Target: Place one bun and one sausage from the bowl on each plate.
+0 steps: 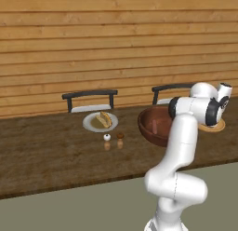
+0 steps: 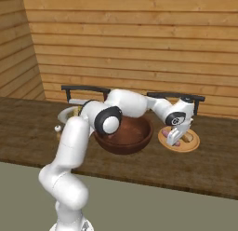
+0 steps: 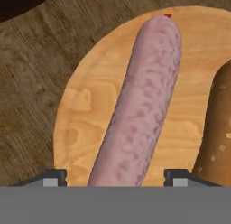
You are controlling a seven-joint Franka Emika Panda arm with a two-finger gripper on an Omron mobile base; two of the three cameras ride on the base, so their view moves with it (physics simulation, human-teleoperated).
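The white arm's two-finger gripper [image 2: 176, 142] hangs over a round light wooden plate [image 2: 191, 144] on the dark wooden table [image 2: 28, 132], just right of the large glossy reddish-brown bowl [image 2: 139, 137]; in the hand view its two dark fingertips [image 3: 54, 177] stand wide apart on either side of a long pink sausage [image 3: 144, 105] without touching it, so the jaws are open and hold nothing; the sausage lies flat on the wooden plate [image 3: 90, 123], and a tan-brown bun [image 3: 219, 137] lies just beside it on the same plate.

In the left base view the bowl [image 1: 148, 125] sits right of centre, with one reddish sausage [image 1: 154, 127] in it; the wooden plate [image 1: 214, 128] peeks out past the arm; farther left a pale grey-white round plate [image 1: 89, 125] carries a yellow split bun [image 1: 104, 119]; whether a sausage lies with that bun I cannot tell; two small shakers, one white-topped [image 1: 107, 138] and one brown-topped [image 1: 120, 136], stand on the near side of that plate; two dark chairs [image 1: 90, 98] stand along the far side of the table.
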